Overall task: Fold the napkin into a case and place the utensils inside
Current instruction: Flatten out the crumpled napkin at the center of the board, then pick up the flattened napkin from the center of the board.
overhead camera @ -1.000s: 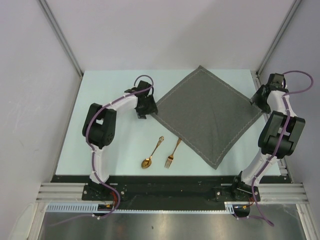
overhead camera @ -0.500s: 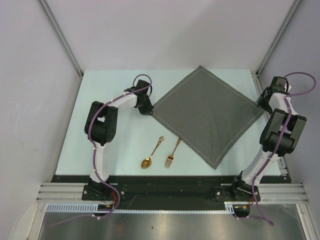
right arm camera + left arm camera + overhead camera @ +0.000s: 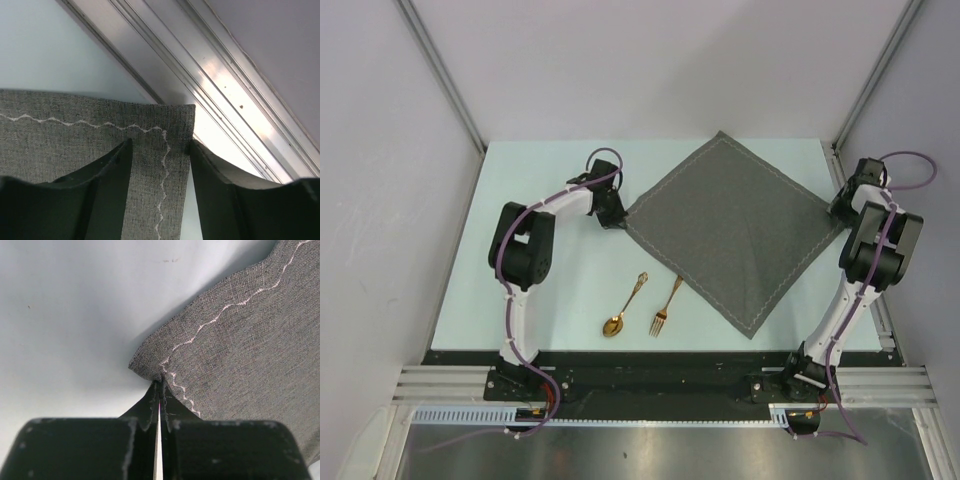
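The dark grey napkin (image 3: 735, 230) lies flat as a diamond on the pale table (image 3: 550, 190). My left gripper (image 3: 619, 216) is shut on the napkin's left corner (image 3: 150, 367), which bunches at the closed fingertips. At the table's right edge my right gripper (image 3: 839, 208) stands open, one finger on each side of the napkin's right corner (image 3: 165, 130) without pinching it. The gold spoon (image 3: 623, 307) and gold fork (image 3: 666, 305) lie side by side on the table, nearer than the napkin. No folded case shows.
A metal frame rail (image 3: 220, 85) runs along the table's right edge just beyond the right gripper. Grey walls enclose the table on three sides. The arm bases sit on a black strip (image 3: 660, 375) at the near edge.
My left gripper has moved onto the napkin's left corner and shut on it. My right gripper has moved out to the right corner and its fingers have narrowed a little.
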Controlling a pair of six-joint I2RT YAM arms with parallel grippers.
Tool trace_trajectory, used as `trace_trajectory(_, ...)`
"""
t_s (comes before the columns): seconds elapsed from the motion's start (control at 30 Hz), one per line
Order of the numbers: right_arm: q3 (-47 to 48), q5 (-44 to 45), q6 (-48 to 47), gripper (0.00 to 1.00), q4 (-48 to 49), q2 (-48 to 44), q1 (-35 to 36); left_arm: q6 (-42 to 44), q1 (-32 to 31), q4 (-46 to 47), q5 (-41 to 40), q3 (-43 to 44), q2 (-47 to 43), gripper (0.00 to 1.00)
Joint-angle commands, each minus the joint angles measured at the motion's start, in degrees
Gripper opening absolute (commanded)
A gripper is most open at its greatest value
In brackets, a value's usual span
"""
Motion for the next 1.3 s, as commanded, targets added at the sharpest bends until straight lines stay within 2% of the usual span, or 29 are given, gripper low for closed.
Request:
trace_trajectory(0.0,3.5,-0.1,0.8,0.51,1.9,2.6,-0.3,1.7,0.6,1.3,0.2,-0.3,-1.9,0.0)
trace_trajectory(0.1,4.4,0.8,1.0,0.46,1.7,3.3,-0.5,1.8,0.6,2.1,0.7,-1.0,-2.0,0.0)
trace_trajectory(0.23,7.7,0.7,0.9,0.28,0.4,4.8,-0.6,1.4,0.6,2.4,1.0,-1.3,-2.0,0.0)
trace_trajectory(0.27,8.6,1.1,0.8,0.28,-0.3,5.2,-0.6,1.2,0.6,2.5,1.3,-1.5,-2.2,0.0)
trace_trajectory(0.3,9.3,1.0,0.8,0.29,-1.1,5.5,-0.6,1.1,0.6,2.7,1.5,-1.8,-2.3,0.0)
trace_trajectory(0.33,9.8,0.7,0.8,0.37,-2.3,5.4,-0.5,1.1,0.6,2.8,1.7,-1.8,-2.4,0.0)
trace_trajectory(0.43,9.3,4.0,0.6,0.51,-3.4,2.5,1.3,0.3,0.5,3.5,2.5,-2.8,-3.5,0.0)
trace_trajectory(0.53,9.3,9.9,1.4,0.57,-6.7,-1.9,3.0,-0.2,0.6,4.9,3.2,-4.3,-5.8,0.0)
trace_trajectory(0.63,10.3,14.1,4.1,0.63,-13.1,-7.0,5.5,-0.7,0.5,5.3,1.7,-6.0,-8.6,0.07)
trace_trajectory(0.67,10.4,15.0,4.5,0.63,-14.5,-8.3,6.6,-1.0,0.5,5.6,1.3,-6.7,-9.6,0.17)
trace_trajectory(0.73,8.9,19.5,6.2,0.65,-17.8,-11.7,10.7,-1.8,0.6,7.0,-0.3,-9.5,-12.5,0.3)
trace_trajectory(0.77,8.1,20.9,7.1,0.65,-19.1,-15.0,12.0,-2.1,0.5,7.5,-0.7,-10.4,-13.3,0.42)
trace_trajectory(0.87,2.6,20.8,11.0,0.65,-22.9,-22.2,17.2,-2.2,0.5,8.5,-1.3,-12.1,-14.6,0.57)
trace_trajectory(0.97,-8.2,15.5,14.5,0.65,-23.4,-28.9,22.6,-1.9,0.5,7.7,-1.1,-11.3,-12.9,0.63)
trace_trajectory(1.1,-20.7,12.5,20.3,0.64,-27.2,-40.3,29.8,-1.6,0.3,5.9,-2.1,-7.8,-9.6,0.62)
trace_trajectory(1.27,-34.3,7.8,28.2,0.61,-32.9,-49.5,37.6,-2.2,-0.6,5.5,-6.3,-6.9,-8.0,0.58)
